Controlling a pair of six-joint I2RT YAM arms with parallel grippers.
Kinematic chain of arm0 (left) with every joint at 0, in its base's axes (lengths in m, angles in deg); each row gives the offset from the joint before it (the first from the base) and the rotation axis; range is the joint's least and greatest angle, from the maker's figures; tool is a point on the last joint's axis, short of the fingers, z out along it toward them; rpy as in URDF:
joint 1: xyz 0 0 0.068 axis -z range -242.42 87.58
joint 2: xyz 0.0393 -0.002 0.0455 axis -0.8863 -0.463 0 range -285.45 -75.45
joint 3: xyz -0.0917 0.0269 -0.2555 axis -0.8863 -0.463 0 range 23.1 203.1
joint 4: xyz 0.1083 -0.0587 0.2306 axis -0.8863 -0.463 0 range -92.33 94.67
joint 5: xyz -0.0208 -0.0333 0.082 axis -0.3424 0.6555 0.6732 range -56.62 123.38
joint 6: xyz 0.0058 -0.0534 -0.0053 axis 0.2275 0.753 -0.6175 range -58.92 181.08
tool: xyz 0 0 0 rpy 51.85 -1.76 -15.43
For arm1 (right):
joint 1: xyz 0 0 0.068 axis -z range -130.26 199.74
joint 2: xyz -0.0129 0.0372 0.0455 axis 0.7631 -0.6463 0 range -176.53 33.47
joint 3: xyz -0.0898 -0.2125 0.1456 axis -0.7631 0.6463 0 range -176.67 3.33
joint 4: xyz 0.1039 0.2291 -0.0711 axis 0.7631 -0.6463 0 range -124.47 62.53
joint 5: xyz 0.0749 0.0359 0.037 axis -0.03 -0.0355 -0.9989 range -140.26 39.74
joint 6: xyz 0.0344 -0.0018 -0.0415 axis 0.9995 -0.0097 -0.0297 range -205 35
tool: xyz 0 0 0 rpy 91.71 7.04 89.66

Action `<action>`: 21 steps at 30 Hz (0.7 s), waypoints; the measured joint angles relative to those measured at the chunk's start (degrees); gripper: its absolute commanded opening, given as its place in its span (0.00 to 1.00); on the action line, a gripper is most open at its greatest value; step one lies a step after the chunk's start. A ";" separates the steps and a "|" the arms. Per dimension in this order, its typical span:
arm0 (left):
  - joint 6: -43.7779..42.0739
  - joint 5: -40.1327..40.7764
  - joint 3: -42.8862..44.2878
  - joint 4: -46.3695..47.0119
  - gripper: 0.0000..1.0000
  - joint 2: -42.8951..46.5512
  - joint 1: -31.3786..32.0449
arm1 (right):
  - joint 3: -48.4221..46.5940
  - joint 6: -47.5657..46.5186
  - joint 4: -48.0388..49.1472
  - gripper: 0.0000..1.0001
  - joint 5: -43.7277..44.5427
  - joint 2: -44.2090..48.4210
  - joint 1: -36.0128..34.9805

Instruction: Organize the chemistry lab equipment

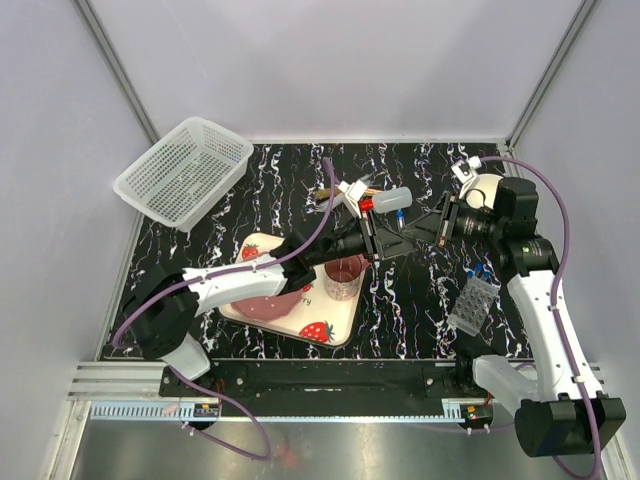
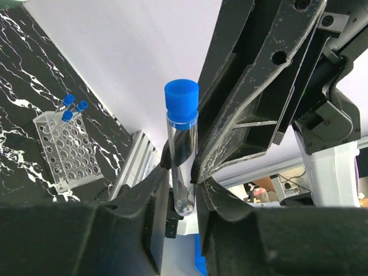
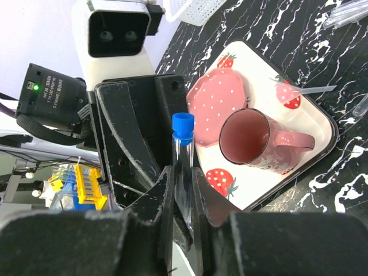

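a: where's the tube at this point?

b: the thin clear tube with a blue cap [image 2: 181,144] is in the air over the middle of the black, white-veined table surface [image 1: 420,300], just past the far right corner of the strawberry-print tray [image 1: 322,330]. both arms meet there.

a: who's holding it?

b: the right gripper [image 3: 181,172] is clamped on the tube, with the capped end sticking out beyond its fingers. the left gripper [image 2: 183,175] has its jaws close on either side of the rounded bottom end. i can't tell whether they're pressing on it yet.

a: why two grippers on one tube?

b: it looks like a pass or a re-grip between the arms. a hold nearer one end would leave the rest of the tube free to go down into a hole.

a: which hole?

b: most likely one in the clear perforated tube rack [image 1: 472,305] near the right edge of the surface. it already holds three blue-capped tubes in its far corner.

a: what else is waiting?

b: a small translucent bottle with a red cap [image 1: 385,200] lies toward the far edge.

a: any risk?

b: the tube is slim and smooth. if one side lets go before the other has a firm grip, it could tilt or drop.
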 measured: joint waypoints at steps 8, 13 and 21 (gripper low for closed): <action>-0.87 -0.42 0.28 0.22 0.07 0.02 0.48 | 1.62 0.20 1.44 0.21 0.87 2.29 0.46; -8.79 -2.80 0.28 -6.10 0.06 2.67 0.55 | 0.17 -6.51 -4.04 0.59 0.70 2.95 0.28; -25.00 -5.86 -0.17 -19.82 0.06 12.96 0.11 | -8.15 -24.72 -18.08 0.79 -4.81 1.68 0.46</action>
